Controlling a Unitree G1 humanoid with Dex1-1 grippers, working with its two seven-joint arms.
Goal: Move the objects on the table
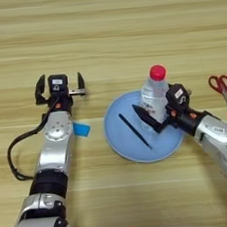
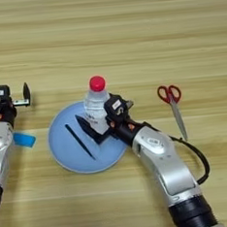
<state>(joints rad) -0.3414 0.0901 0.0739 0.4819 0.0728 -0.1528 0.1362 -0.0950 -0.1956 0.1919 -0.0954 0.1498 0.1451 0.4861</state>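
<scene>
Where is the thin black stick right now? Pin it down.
The thin black stick lies diagonally on the blue plate, in its left half, just left of the water bottle and the right end effector.

A small clear water bottle with a red cap stands upright on the blue plate, a little right of its centre. A thin black stick lies diagonally on the plate, just left of the bottle.

The light wooden table looks smooth, matt, with plank grain. At the right pincer, the small clear plastic bottle has a glossy red cap. Left of that pincer, a thin matt black stick lies on a smooth pale-blue round plate. Right of it, red-handled scissors show dull metal blades.
</scene>
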